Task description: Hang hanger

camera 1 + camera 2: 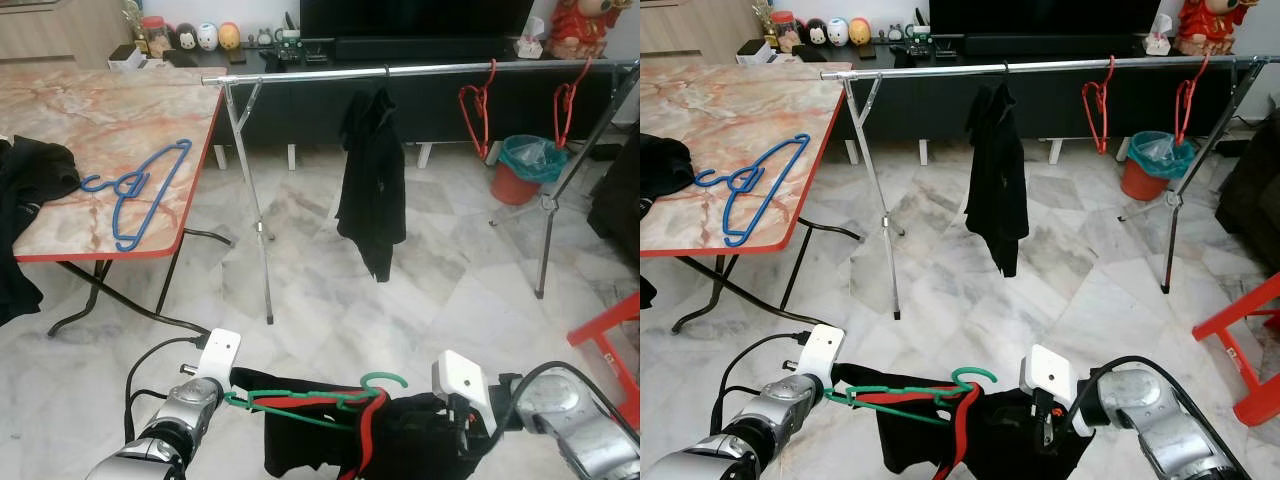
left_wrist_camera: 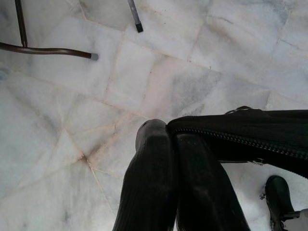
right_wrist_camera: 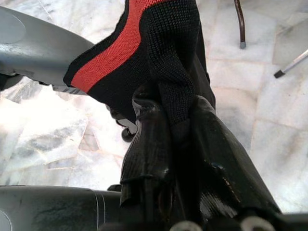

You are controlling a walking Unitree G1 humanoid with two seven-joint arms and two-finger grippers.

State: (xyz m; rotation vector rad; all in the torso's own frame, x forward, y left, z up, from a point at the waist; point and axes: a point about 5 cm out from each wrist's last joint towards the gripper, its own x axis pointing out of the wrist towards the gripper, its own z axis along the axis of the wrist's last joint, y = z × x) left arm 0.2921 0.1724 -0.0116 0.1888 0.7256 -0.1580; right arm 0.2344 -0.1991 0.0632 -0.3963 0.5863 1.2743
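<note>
1. No text, label, brand, number or sign can be read in any of the views.
2. The small figurines (image 1: 207,36) and jars on the dark cabinet along the far wall are too small and too far off for any print on them to be made out.
3. The white wrist housings on the two arms show plain faces with no legible marking.
4. The black garment with the red stripe (image 3: 144,43) carries no readable tag or logo where it shows.
</note>
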